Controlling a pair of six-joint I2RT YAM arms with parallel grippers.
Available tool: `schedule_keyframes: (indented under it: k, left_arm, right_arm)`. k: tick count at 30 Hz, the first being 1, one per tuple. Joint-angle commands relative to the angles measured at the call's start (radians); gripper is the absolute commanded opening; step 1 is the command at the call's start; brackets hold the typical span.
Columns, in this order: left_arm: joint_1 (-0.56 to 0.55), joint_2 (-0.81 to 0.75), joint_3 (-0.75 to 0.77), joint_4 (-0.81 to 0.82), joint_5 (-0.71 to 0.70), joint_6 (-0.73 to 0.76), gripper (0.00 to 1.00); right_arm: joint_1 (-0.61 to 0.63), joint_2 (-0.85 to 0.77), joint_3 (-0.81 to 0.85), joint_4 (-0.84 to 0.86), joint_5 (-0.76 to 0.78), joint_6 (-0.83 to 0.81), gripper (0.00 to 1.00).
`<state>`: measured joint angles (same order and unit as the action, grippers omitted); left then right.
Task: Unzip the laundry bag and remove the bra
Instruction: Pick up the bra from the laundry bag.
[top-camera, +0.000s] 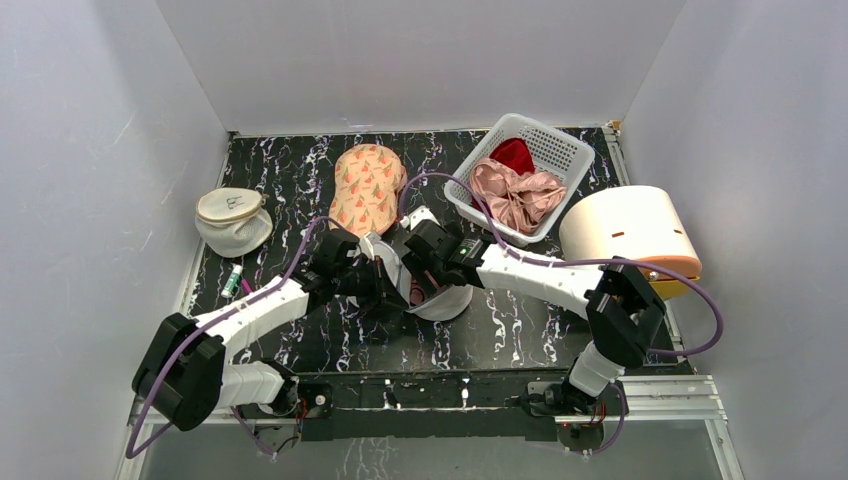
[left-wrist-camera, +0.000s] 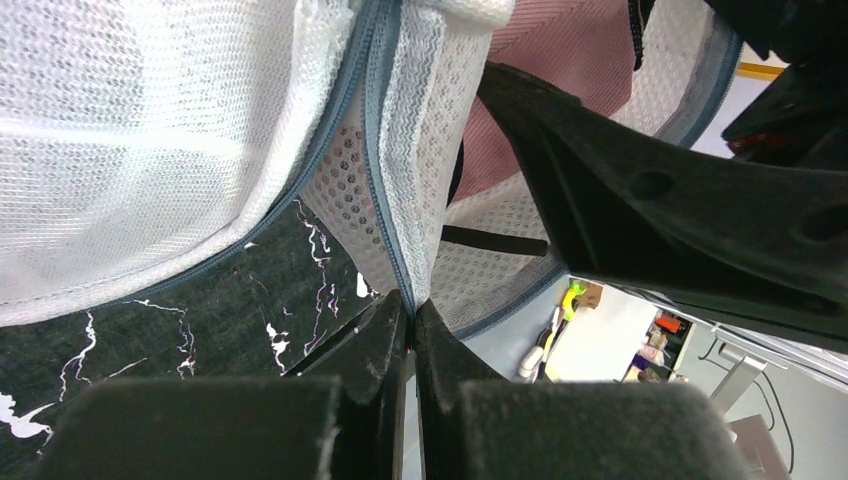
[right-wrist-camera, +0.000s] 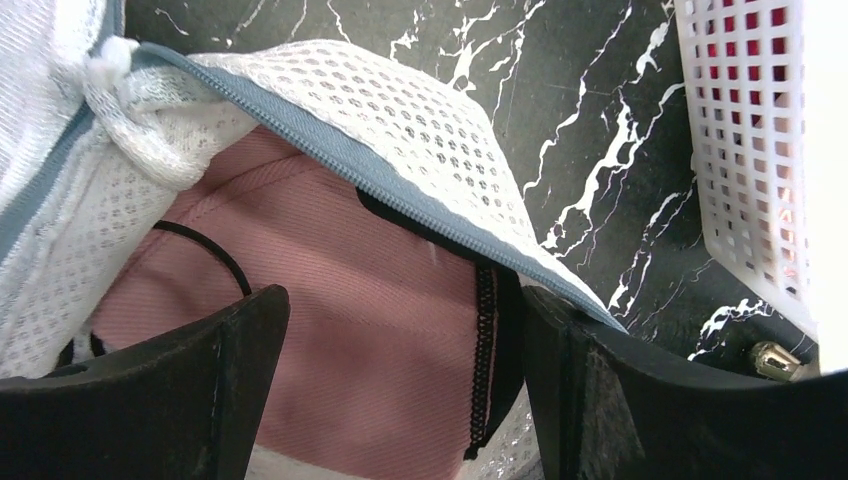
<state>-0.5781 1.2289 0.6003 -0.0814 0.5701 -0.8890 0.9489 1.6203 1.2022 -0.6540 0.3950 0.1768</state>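
Right wrist view is showing the laundry bag (right-wrist-camera: 400, 110) lying mid-table between the two arms, its grey-blue zip (right-wrist-camera: 420, 195) already parted so the mouth is gaping. Inside, a pink ribbed garment with black trim and a thin black strap is showing, which I am taking to be the bra (right-wrist-camera: 350, 330). The right pincer (right-wrist-camera: 400, 390) is hanging just above that opening, its fingers spread wide and holding nothing. The left pincer (left-wrist-camera: 410, 312) is pinching shut on the bag's mesh rim beside the zip.

To do the pull well, the right fingers are needing to go down inside the mouth and close on pink cloth alone, clear of the mesh flap and zip tape, while the left is anchoring the bag against lifting off the table (right-wrist-camera: 560, 100). A white basket (right-wrist-camera: 740, 150) is standing near on the right.
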Motion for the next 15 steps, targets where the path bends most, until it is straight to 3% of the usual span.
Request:
schedule_keyframes:
  k: [1, 4, 8, 15]
  left_arm:
    - [-0.004, 0.015, 0.042, -0.028, 0.034, 0.021, 0.00]
    - [-0.004, 0.012, 0.037, -0.023, 0.033, 0.016, 0.00]
    - [-0.004, 0.000, 0.024, -0.019, 0.030, 0.009, 0.00]
    - [-0.003, -0.008, 0.024, -0.027, 0.025, 0.011, 0.00]
  right_arm:
    - [0.004, 0.006, -0.033, 0.080, 0.013, -0.010, 0.83]
    - [0.004, 0.009, -0.042, 0.108, -0.039, -0.012, 0.81]
    - [0.003, 0.003, -0.046, 0.147, -0.105, 0.004, 0.71]
    - [0.003, -0.020, -0.048, 0.175, -0.100, 0.037, 0.34]
